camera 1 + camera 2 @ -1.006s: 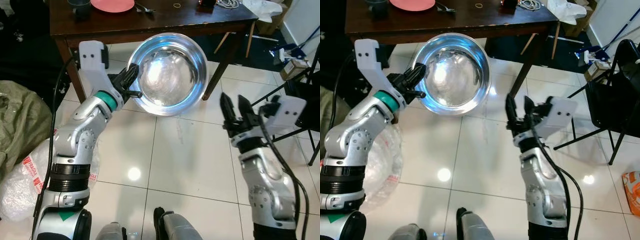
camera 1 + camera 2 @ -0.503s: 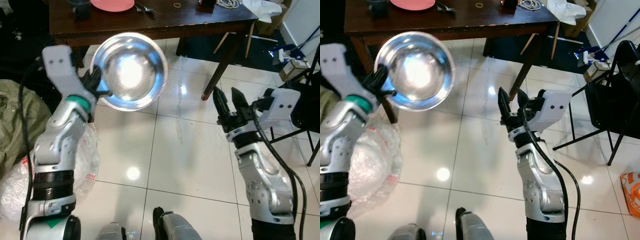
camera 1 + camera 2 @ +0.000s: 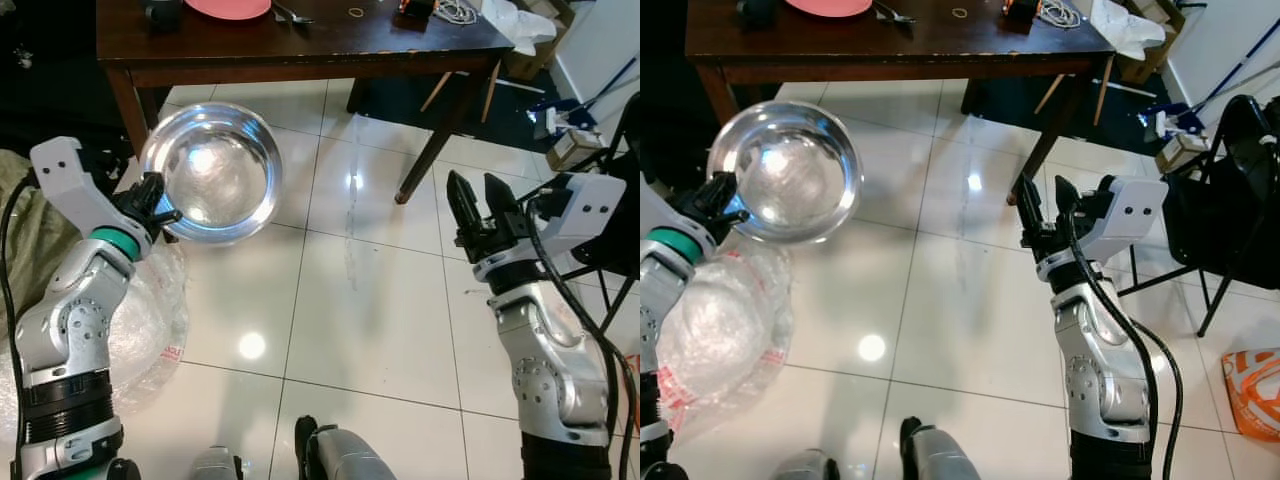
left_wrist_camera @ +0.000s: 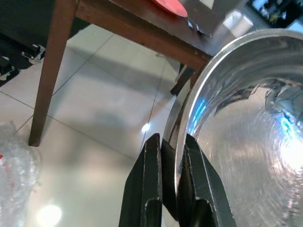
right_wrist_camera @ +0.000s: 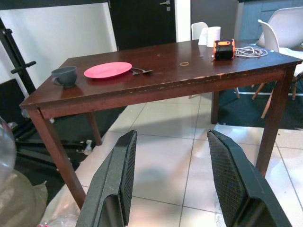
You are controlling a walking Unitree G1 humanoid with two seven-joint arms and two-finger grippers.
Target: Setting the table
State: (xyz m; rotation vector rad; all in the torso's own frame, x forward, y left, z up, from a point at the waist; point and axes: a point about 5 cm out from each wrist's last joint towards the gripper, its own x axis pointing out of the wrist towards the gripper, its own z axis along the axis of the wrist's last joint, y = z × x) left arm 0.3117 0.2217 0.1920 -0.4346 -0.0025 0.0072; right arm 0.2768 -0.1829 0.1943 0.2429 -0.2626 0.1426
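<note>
I have the steel bowl (image 3: 211,172) pinched by its rim in my left gripper (image 3: 152,200), held in the air off the near left corner of the table (image 3: 330,45), which lies ahead, beyond the bowl. My right gripper (image 3: 478,205) hangs with its fingers spread and empty, farther from that corner

1. The bowl (image 3: 212,171) is showing as shiny silver metal, with blue-white glints inside.
2. The table (image 5: 189,78) is looking dark reddish brown.
3. The plate (image 5: 107,70) is showing pinkish red; the cup (image 5: 65,75) beside it is appearing grey-blue, though dim light is making that uncertain.
4. The floor (image 3: 350,300) is gleaming in glossy white tiles with thin dark seams.
5. The left gripper (image 4: 166,156) and the right gripper (image 5: 177,179) are showing black fingers on silver arms, the left wrist wearing a teal band.
6. The small device (image 5: 223,48) is showing orange and black.
</note>
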